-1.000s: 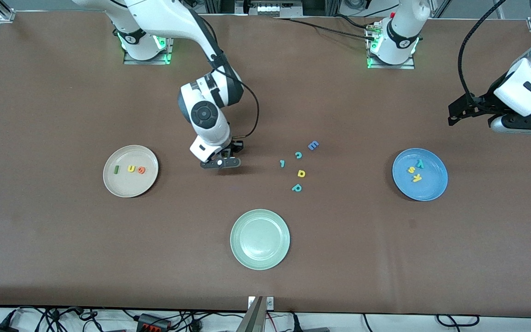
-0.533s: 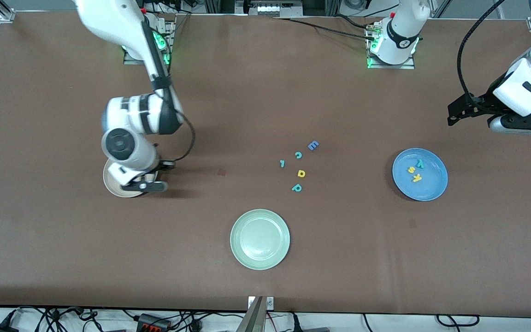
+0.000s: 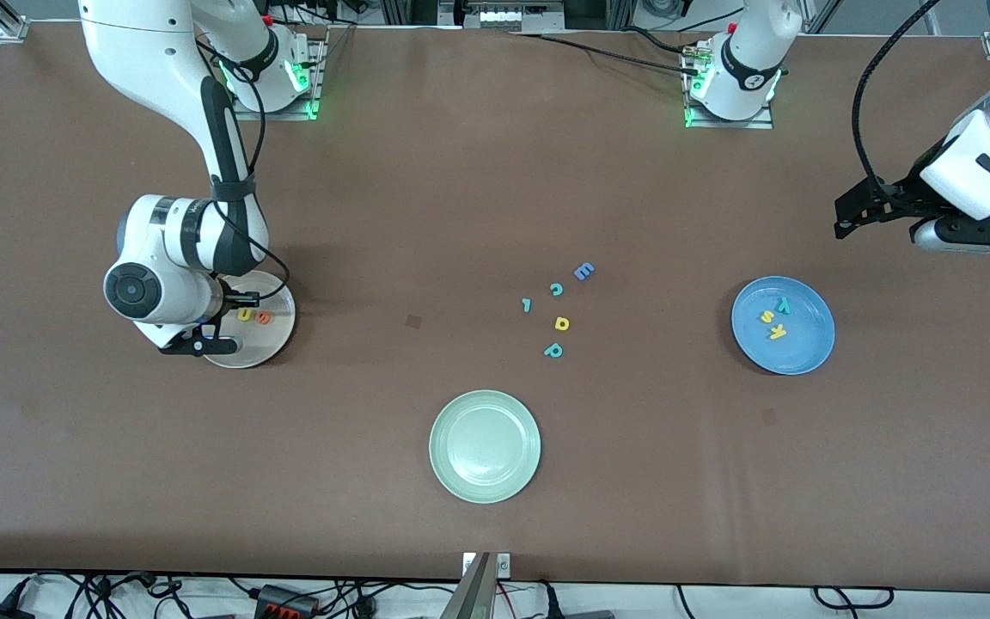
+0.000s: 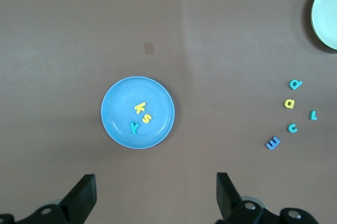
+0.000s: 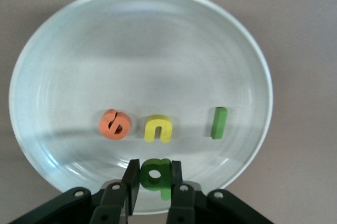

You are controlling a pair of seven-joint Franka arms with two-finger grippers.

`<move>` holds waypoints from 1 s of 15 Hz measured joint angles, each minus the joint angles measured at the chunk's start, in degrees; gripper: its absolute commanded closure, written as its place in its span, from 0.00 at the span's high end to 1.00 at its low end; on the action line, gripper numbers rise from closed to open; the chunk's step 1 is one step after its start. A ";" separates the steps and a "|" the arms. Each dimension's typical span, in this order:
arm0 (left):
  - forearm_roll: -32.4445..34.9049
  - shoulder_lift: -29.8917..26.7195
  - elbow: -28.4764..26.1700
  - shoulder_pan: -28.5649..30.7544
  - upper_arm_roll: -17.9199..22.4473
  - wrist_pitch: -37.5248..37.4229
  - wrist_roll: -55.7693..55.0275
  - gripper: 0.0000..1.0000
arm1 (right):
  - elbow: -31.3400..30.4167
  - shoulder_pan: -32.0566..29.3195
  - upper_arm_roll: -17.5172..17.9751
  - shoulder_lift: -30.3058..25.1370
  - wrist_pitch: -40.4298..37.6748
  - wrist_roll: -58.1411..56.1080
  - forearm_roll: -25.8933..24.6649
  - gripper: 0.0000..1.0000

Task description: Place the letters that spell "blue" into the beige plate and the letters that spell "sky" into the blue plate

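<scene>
Three "sky" letters, the yellow k [image 4: 139,108], yellow s [image 4: 147,118] and teal y [image 4: 135,127], already lie in the blue plate [image 3: 813,352]. On the beige plate [image 5: 247,66], under the right tool [image 5: 154,182], lie the orange e [image 5: 114,124], yellow u [image 5: 158,128] and dark green l [image 5: 218,122]. That tool's fingers are pinched on the green b [image 5: 155,175], held just above the plate's rim, so one release seemingly remains. The left tool [image 4: 152,195] waits, jaws spread wide and empty, above the table beside the blue plate.
</scene>
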 measured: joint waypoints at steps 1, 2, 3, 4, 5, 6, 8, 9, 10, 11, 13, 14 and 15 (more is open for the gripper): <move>0.00 0.07 0.07 -0.02 0.00 0.00 0.00 1.00 | -0.03 0.06 0.03 0.11 0.07 0.02 0.01 1.00; 0.00 0.10 0.09 -0.03 0.00 0.00 0.00 1.00 | 0.10 0.12 0.02 0.09 0.08 0.06 0.03 1.00; 0.00 0.11 0.10 -0.04 0.00 0.00 0.00 1.00 | 0.39 0.25 -0.07 -0.10 0.01 0.16 0.04 1.00; 0.00 0.11 0.12 -0.07 0.00 0.00 0.00 1.00 | 0.84 0.41 -0.37 -0.65 -0.20 0.33 0.06 1.00; 0.00 0.12 0.15 -0.12 0.00 0.00 0.00 1.00 | 1.59 0.48 -0.99 -1.57 -0.49 0.48 0.07 1.00; 0.00 0.12 0.20 -0.18 -0.01 0.00 0.00 1.00 | 2.69 0.48 -1.99 -2.93 -1.00 0.49 0.07 1.00; 0.00 0.12 0.26 -0.23 -0.02 -0.01 0.00 1.00 | 5.97 0.37 -4.25 -6.44 -3.45 0.35 0.03 1.00; 0.00 0.13 0.26 -0.23 -0.01 -0.01 0.00 1.00 | 8.36 0.32 -5.25 -8.00 -6.47 0.32 -0.02 1.00; 0.00 0.13 0.27 -0.23 -0.02 -0.02 0.00 1.00 | 11.38 0.17 -6.09 -9.14 -10.36 0.32 -0.06 1.00; 0.00 0.13 0.27 -0.23 -0.01 -0.02 0.00 1.00 | 14.54 -0.07 -6.70 -9.81 -14.18 0.32 -0.08 1.00; 0.00 0.13 0.28 -0.23 -0.01 -0.03 0.00 1.00 | 20.02 -0.91 -7.39 -10.17 -19.31 0.32 -0.09 1.00; 0.00 0.13 0.28 -0.23 -0.01 -0.03 0.00 1.00 | 21.59 -1.39 -7.45 -10.16 -20.20 0.32 -0.09 1.00; 0.00 0.13 0.28 -0.23 -0.01 -0.03 0.00 1.00 | 22.37 -1.72 -7.48 -10.14 -20.50 0.32 -0.08 1.00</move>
